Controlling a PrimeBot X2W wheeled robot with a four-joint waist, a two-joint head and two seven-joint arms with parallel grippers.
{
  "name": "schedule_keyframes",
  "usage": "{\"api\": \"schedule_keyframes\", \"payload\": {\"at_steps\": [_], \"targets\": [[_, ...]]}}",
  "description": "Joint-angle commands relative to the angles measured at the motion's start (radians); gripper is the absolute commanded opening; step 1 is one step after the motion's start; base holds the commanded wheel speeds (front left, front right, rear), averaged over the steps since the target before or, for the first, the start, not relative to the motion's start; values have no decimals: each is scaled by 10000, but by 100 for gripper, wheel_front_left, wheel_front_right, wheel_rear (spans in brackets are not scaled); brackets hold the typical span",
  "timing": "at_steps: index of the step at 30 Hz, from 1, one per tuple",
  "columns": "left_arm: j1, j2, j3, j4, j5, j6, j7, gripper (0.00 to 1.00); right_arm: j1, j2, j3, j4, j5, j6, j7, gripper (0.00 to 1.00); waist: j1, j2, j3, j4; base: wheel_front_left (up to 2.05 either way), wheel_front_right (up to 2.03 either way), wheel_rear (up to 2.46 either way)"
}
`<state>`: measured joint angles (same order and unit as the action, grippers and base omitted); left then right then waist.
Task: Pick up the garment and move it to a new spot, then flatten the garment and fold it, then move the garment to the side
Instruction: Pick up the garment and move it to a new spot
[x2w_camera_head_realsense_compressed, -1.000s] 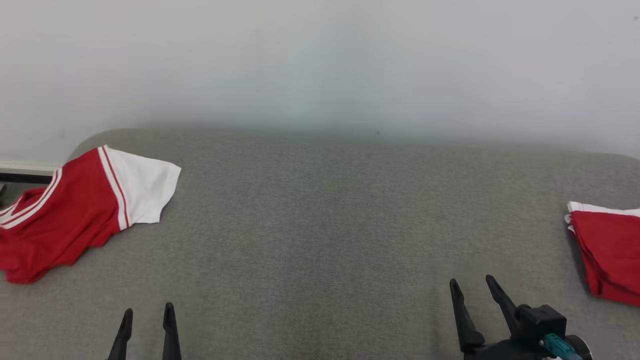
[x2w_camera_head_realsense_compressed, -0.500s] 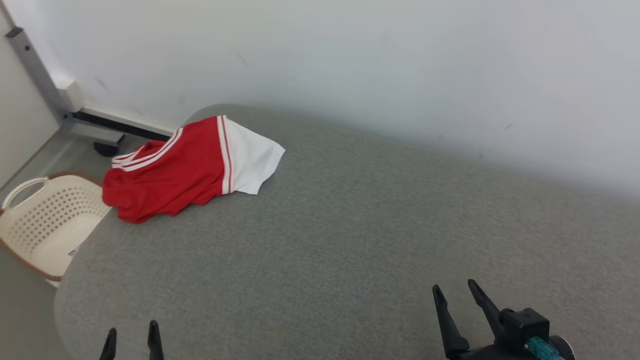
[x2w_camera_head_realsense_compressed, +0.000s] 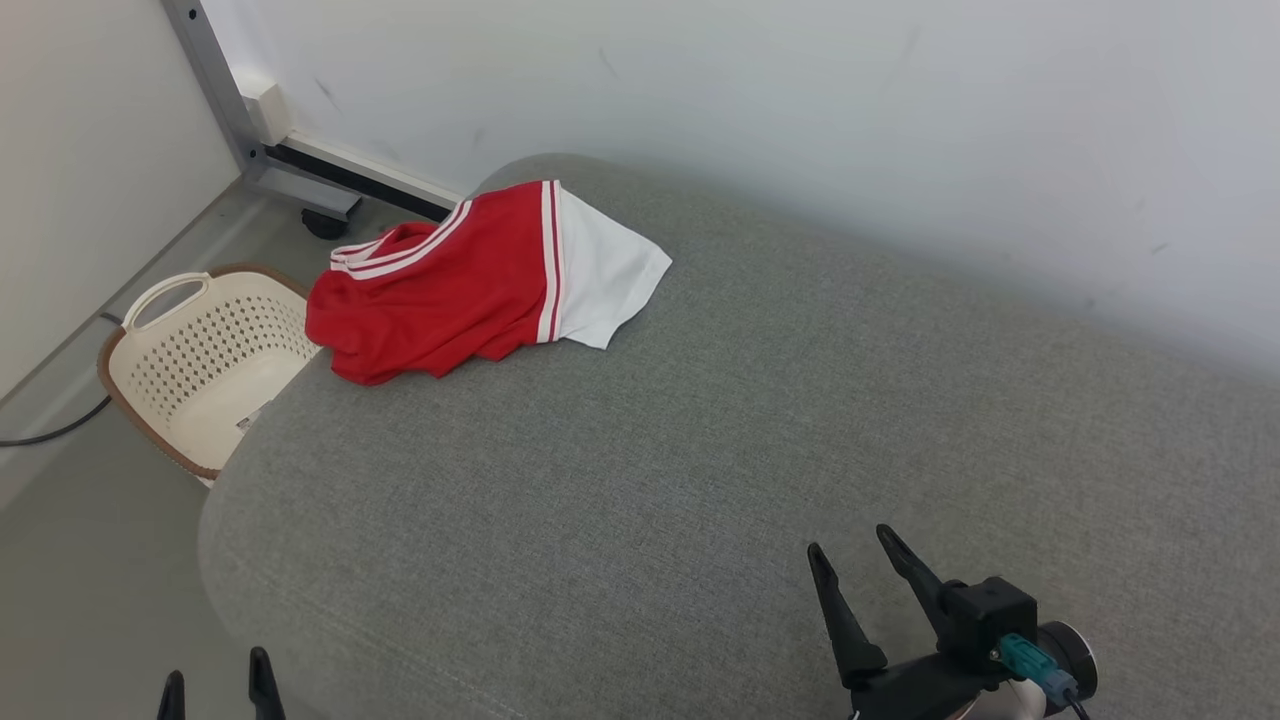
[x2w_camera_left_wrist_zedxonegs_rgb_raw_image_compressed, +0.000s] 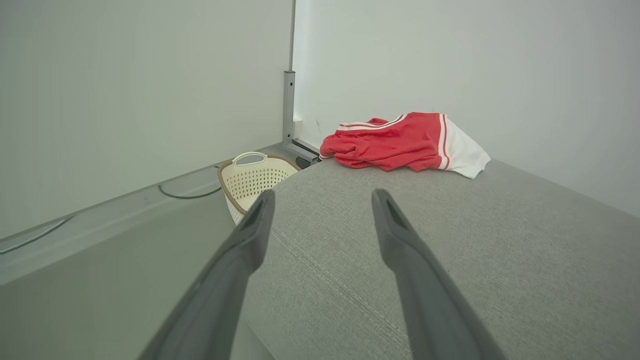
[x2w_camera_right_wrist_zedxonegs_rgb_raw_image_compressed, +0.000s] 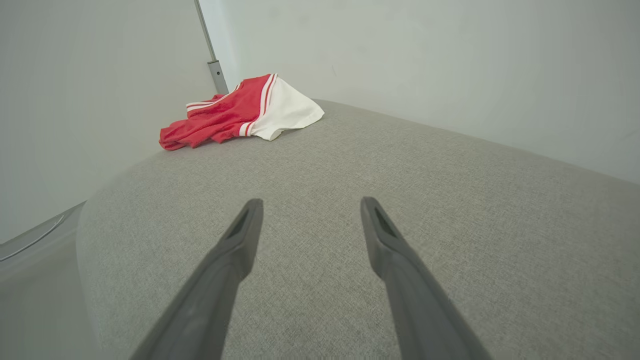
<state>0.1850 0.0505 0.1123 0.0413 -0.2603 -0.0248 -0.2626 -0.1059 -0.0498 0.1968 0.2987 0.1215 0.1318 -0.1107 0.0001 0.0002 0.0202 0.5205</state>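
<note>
Atop grey cushion (x2w_camera_head_realsense_compressed: 700, 420) lies crumpled red-and-white garment (x2w_camera_head_realsense_compressed: 470, 285); left gripper (x2w_camera_head_realsense_compressed: 215, 668), right gripper (x2w_camera_head_realsense_compressed: 850, 540) released.

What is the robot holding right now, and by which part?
Nothing. The left hand and right hand are both open and empty; the red and white shirt lies at the far corner of the grey padded surface.

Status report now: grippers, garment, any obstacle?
Left gripper, right gripper open, empty. Garment crumpled at grey cushion's far left corner, untouched. Basket on floor beside it; no obstacle.
</note>
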Motion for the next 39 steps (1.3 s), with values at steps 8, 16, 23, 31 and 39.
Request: {"api": "schedule_keyframes", "payload": {"at_steps": [8,16,23,31,39], "targets": [[78,-2,-84,-247,-146,149,-34,100,-268,-8,102,239,-37,-23,-129,100,-1,-2,95,60,0,0,0],[-1302,136,-483,471,-202,-515,-34,100,-312,-180,-7,-1,-221,-23,43,100,-1,-2,505,39,0,0,0],[-4858,400,-1521,3416,-1613,-1022,1769,100,-4,-551,-145,-928,-510,-23,621,100,-1,-2,1338,-47,0,0,0],[-8577,1045,-1975,6552,-3021,-1041,3252,100,-290,-1354,364,-3131,-808,-23,1782,100,-1,-2,3086,-1305,0,0,0],[-10908,1806,-2226,8325,-3331,-1040,4025,100,-24,-2040,363,-5259,-919,-23,2819,100,-1,-2,4684,-2326,0,0,0]]}}
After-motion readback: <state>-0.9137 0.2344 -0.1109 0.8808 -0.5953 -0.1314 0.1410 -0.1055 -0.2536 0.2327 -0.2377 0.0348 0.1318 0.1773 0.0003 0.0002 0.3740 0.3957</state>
